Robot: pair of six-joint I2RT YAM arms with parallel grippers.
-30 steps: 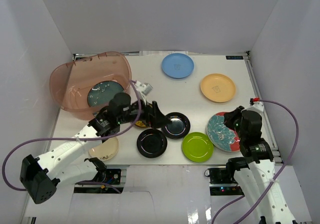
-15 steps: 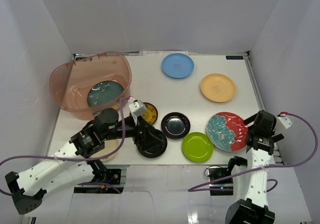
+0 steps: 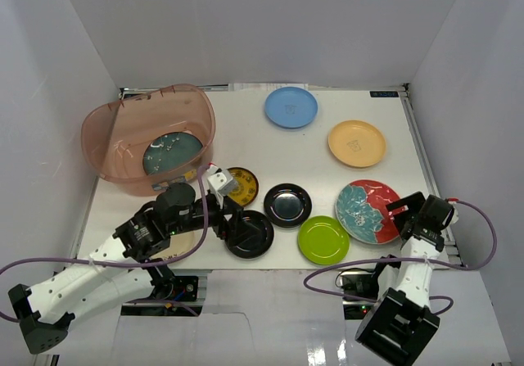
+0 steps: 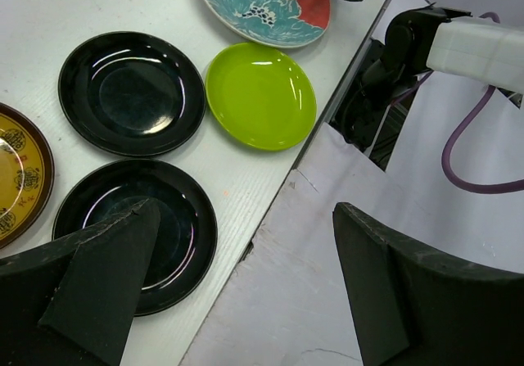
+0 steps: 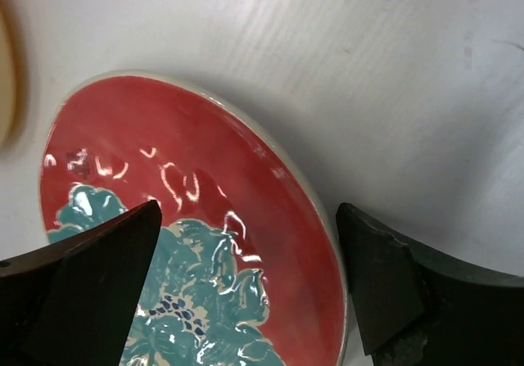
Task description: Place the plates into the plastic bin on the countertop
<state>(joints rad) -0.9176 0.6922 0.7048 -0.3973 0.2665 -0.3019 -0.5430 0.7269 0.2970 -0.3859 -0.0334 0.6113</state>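
Note:
The plastic bin [image 3: 164, 90] stands at the back left of the countertop [image 3: 270, 149] with a dark teal plate [image 3: 171, 153] inside. On the countertop lie a light blue plate [image 3: 291, 106], an orange one [image 3: 356, 143], a yellow-patterned one [image 3: 241, 186], two black ones [image 3: 287, 205] [image 3: 255, 237], a lime green one [image 3: 323, 240] and a red-and-teal one [image 3: 368, 210]. My left gripper [image 3: 233, 223] [image 4: 246, 292] hangs open over the nearer black plate [image 4: 184, 219] and the table's front edge. My right gripper [image 3: 405, 214] [image 5: 246, 292] is open, straddling the red-and-teal plate's [image 5: 196, 243] right rim.
A cream plate [image 3: 182, 244] lies mostly hidden under my left arm near the front left. White walls close in the table on three sides. A metal rail [image 3: 419, 149] runs along the right edge. Purple cables [image 3: 483, 243] trail off both arms.
My right gripper has gone from shut to open and swung to the red-and-teal plate's right rim. My left gripper has drawn back towards the front edge, over the nearer black plate.

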